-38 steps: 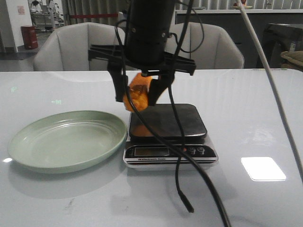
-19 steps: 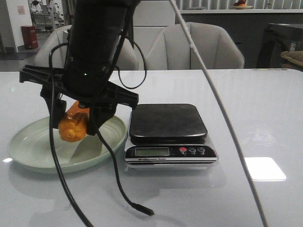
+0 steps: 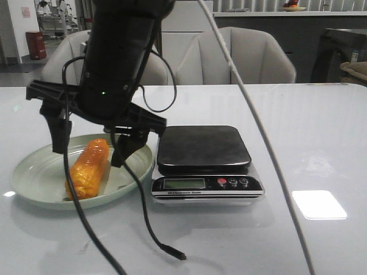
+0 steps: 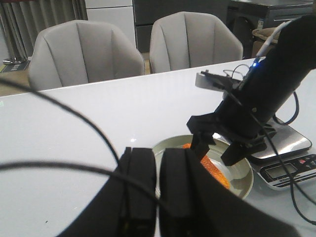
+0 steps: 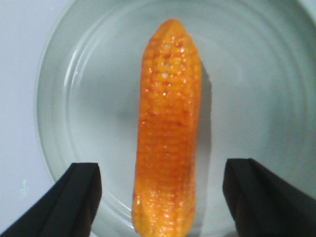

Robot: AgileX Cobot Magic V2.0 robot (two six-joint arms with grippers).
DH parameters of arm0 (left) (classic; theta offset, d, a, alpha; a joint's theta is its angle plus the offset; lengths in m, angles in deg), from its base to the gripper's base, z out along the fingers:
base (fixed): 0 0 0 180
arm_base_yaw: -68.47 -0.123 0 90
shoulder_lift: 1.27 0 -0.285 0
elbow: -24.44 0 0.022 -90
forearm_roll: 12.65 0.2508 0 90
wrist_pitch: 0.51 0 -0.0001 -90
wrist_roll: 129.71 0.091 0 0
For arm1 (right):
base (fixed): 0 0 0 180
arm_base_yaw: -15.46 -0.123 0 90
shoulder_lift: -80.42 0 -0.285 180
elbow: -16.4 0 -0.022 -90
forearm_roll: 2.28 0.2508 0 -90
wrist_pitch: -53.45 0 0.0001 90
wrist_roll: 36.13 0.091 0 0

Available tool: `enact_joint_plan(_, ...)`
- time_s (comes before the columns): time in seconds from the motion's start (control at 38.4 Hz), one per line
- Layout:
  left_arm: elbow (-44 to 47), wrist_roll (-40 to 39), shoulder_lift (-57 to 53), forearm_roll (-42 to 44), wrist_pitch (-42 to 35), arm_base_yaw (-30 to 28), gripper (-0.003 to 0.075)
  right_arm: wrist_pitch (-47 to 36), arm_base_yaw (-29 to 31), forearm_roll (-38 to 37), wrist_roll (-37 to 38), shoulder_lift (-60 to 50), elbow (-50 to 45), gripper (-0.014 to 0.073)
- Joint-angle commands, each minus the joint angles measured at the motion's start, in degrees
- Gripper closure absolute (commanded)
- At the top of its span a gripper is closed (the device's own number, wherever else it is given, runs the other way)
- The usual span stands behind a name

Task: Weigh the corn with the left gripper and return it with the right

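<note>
The orange-yellow corn [image 3: 87,169] lies lengthwise in the pale green plate [image 3: 31,192]. My right gripper [image 3: 89,152] hangs just above it, open, one finger on each side and neither touching it. In the right wrist view the corn [image 5: 169,128] rests on the plate [image 5: 89,98] between the spread jaws of the right gripper [image 5: 164,190]. My left gripper [image 4: 158,168] is shut and empty, held back from the plate [image 4: 243,183] and out of the front view. From there the corn [image 4: 217,175] and the right gripper [image 4: 213,154] show.
A digital kitchen scale [image 3: 202,148] with a bare dark platform stands right of the plate, almost touching it; it also shows in the left wrist view [image 4: 291,143]. Black cables [image 3: 143,223] dangle from the right arm down to the table. Grey chairs [image 3: 252,54] stand behind the table.
My right gripper carried the corn left from above the scale to the plate, then opened. The corn now lies free in the plate.
</note>
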Motion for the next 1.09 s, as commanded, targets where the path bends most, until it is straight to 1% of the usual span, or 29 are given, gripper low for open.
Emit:
enact_joint_plan(0.0, -1.35, 0.00, 0.59, 0.45, -4.82, 0.33, 0.0577, 0.29, 2.40, -0.01, -6.21, -8.38, 2.32, -0.0013)
enact_joint_plan(0.05, -1.35, 0.00, 0.59, 0.45, -4.82, 0.33, 0.0577, 2.72, 3.62, 0.06, -9.21, -10.23, 2.32, -0.0013)
enact_joint_plan(0.13, -1.35, 0.00, 0.59, 0.45, -4.71, 0.33, 0.0577, 8.96, 6.19, 0.06, -14.43, -14.06, 2.32, -0.0013)
enact_joint_plan(0.21, -1.35, 0.00, 0.59, 0.45, -4.63, 0.33, 0.0577, 13.68, 9.05, 0.06, -22.07, -17.85, 1.96, -0.0013)
enact_joint_plan(0.31, -1.35, 0.00, 0.59, 0.45, -4.63, 0.33, 0.0577, 15.91, 12.22, 0.06, -30.14, -23.60, -1.53, -0.0013)
enact_joint_plan(0.39, -1.35, 0.00, 0.59, 0.45, -4.63, 0.33, 0.0577, 15.17, 14.06, 0.06, -33.43, -28.48, -6.08, -0.0013)
enact_joint_plan(0.52, -1.35, 0.00, 0.59, 0.45, -4.63, 0.33, 0.0577, 12.03, 16.74, 0.06, -36.89, -36.96, -16.38, -0.0013)
enact_joint_plan(0.7, -1.35, 0.00, 0.59, 0.45, -4.63, 0.33, 0.0577, 3.71, 19.15, 0.06, -39.51, -51.75, -33.52, -0.0013)
enact_joint_plan(0.89, -1.35, 0.00, 0.59, 0.45, -4.63, 0.33, 0.0577, -4.39, 19.26, 0.01, -39.52, -68.50, -48.12, -0.0013)
enact_joint_plan(1.07, -1.35, 0.00, 0.59, 0.45, -4.63, 0.33, 0.0577, -11.98, 19.26, -0.78, -39.52, -83.90, -59.60, -0.0013)
